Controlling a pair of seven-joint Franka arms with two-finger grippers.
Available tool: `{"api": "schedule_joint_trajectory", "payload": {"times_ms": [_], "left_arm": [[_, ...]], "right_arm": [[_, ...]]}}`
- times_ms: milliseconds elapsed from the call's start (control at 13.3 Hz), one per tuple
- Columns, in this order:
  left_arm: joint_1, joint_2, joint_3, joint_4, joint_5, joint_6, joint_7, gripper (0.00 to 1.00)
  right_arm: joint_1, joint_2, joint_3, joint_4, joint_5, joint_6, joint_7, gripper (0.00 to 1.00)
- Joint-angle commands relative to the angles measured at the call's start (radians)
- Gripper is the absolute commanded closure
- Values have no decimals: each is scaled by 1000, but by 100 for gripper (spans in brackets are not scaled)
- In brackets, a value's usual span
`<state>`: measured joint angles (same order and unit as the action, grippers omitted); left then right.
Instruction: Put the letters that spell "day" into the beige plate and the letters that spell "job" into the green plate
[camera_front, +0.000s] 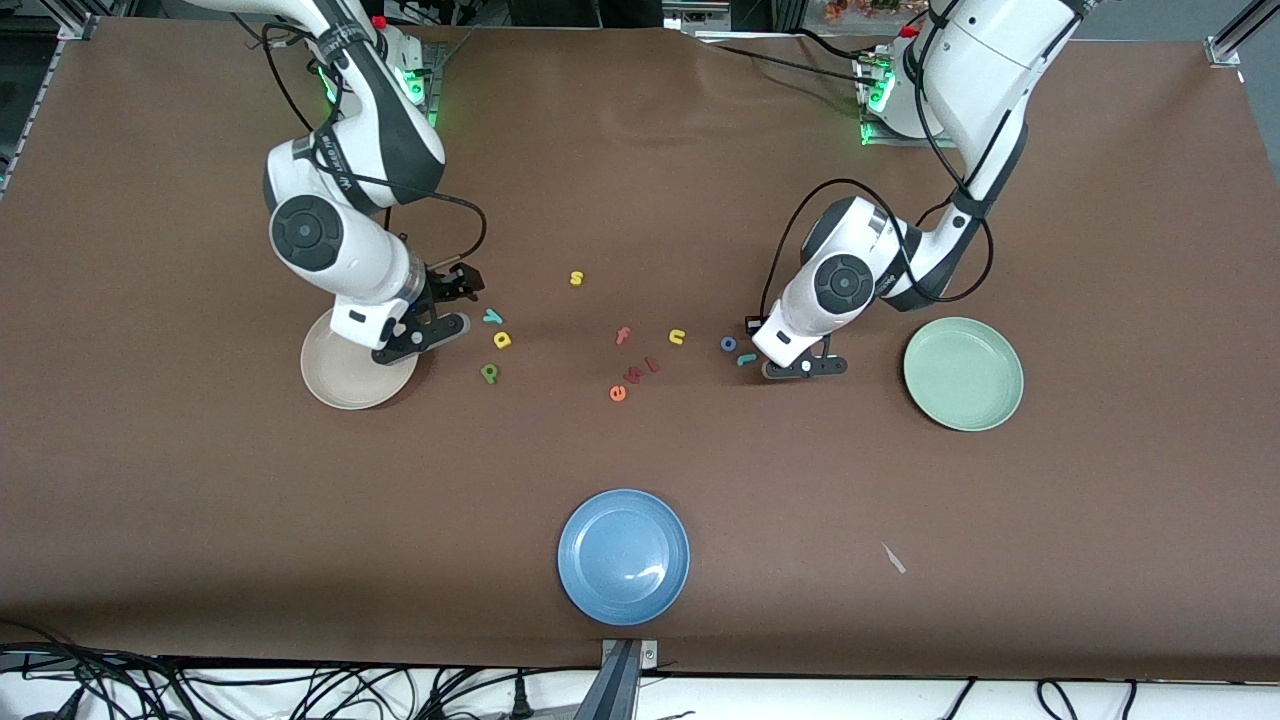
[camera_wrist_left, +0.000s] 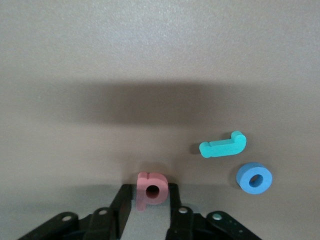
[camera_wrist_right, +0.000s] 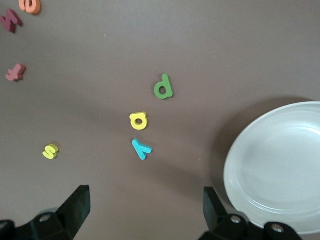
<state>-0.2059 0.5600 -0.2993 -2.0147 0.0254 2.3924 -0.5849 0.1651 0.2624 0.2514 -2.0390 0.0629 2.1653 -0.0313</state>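
Pinching the b (camera_wrist_left: 150, 189), the left gripper (camera_wrist_left: 149, 212) sits beside the j (camera_wrist_left: 223, 146); the right gripper (camera_wrist_right: 145, 210) hangs wide open over the beige plate (camera_wrist_right: 280, 165).

Between the black left gripper (camera_wrist_left: 148, 212) fingers: salmon-pink foam letter b (camera_wrist_left: 150, 190). Just past it, teal hooked foam letter j (camera_wrist_left: 223, 145) and blue ring-shaped foam letter o (camera_wrist_left: 254, 178). Brown table surface (camera_wrist_left: 150, 60), plain.

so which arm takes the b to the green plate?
Left. Its gripper is shut on the salmon b, beside the j and o, and the green plate lies at its end. The right gripper is moving, open, by the beige plate.
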Motion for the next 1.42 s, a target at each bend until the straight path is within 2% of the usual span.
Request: {"api": "schedule_joint_trajectory", "payload": {"times_ms": [0, 225, 450, 600, 749, 824, 974, 1199, 1274, 1349], "left_arm": [[-15, 8, 11, 7, 59, 8, -29, 100], [20, -41, 16, 20, 59, -41, -18, 100], [126, -92, 12, 144, 60, -288, 120, 100], [218, -92, 12, 224, 60, -430, 264, 100], [317, -91, 19, 235, 64, -449, 441, 100], [365, -85, 16, 235, 114, -446, 512, 100], [425, -56, 14, 237, 203, -435, 565, 100], [483, -2, 16, 238, 237, -365, 640, 100], [491, 7, 16, 238, 240, -364, 652, 97], [499, 12, 16, 238, 252, -364, 654, 87]], "right_arm": [[-22, -49, 37, -160, 11, 155, 19, 0], [-25, -22, 71, -243, 2, 289, 82, 0], [-24, 35, 71, -247, 3, 367, 93, 0], [-24, 73, 71, -248, 3, 419, 113, 0], [-24, 115, 71, -250, 3, 476, 113, 0], [-24, 132, 71, -257, 3, 510, 113, 0], [-21, 140, 71, -279, 3, 550, 113, 1], [28, 143, 68, -280, 3, 551, 137, 5], [40, 147, 66, -279, 0, 553, 158, 5], [42, 149, 65, -279, -5, 553, 160, 5]]}}
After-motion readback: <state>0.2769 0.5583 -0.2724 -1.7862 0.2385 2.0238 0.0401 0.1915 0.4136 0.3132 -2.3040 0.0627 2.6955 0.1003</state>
